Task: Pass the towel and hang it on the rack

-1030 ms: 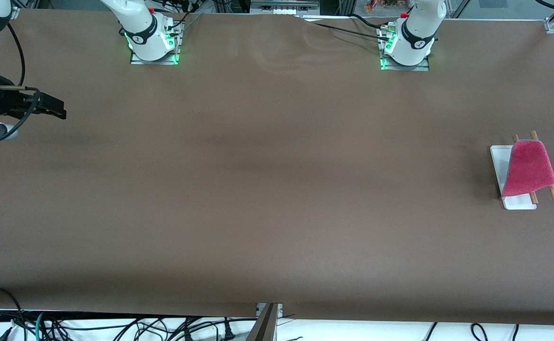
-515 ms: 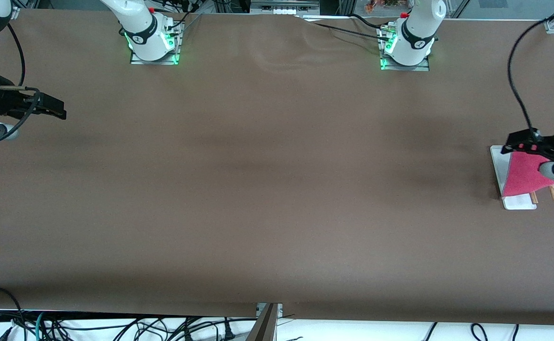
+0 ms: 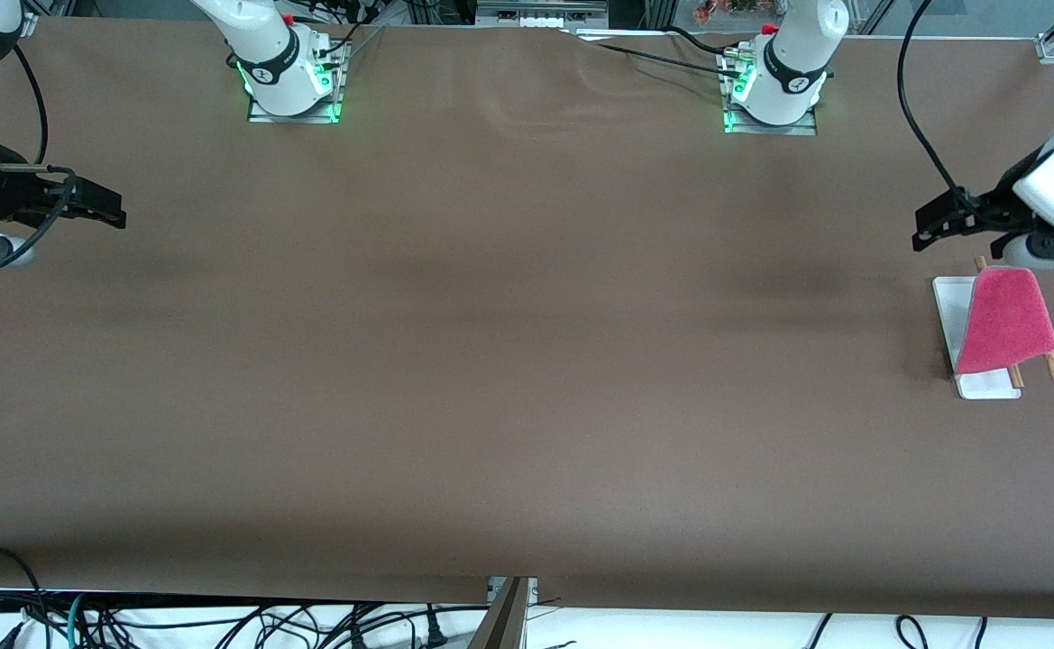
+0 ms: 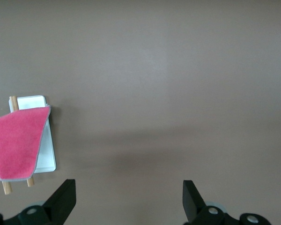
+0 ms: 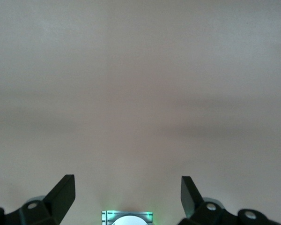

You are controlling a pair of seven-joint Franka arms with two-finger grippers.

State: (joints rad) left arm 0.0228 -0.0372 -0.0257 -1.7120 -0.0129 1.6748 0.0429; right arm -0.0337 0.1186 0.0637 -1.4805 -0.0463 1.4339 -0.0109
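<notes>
Towel (image 3: 1005,320) placement is observed on the rack (image 3: 952,315), toward the left arm's end of the table (image 3: 527,361). The towel is draped over the two brown rods, pink-red face outward, with a thin grey trim seen along its edge in the left wrist view (image 4: 16,143). Rod ends are left exposed past the towel on both sides. The flat white base of the rack (image 4: 43,136) is partly covered by the hanging cloth; the uncovered part of the base is seen beside the towel, toward the middle of the table, and at the end nearer to the front camera.

The left gripper (image 3: 932,230) is held in the air over bare table just beside the rack, apart from the towel. Its fingers are spread wide and nothing is grasped; both black fingertips (image 4: 65,197) are seen well apart over the brown surface.

The right gripper (image 3: 103,209) is held over the table edge at the right arm's end, well apart from the rack, where the arm waits. Its fingers (image 5: 65,190) are likewise spread wide and nothing is held. A green-lit arm base (image 5: 127,218) is seen between them in the right wrist view.
</notes>
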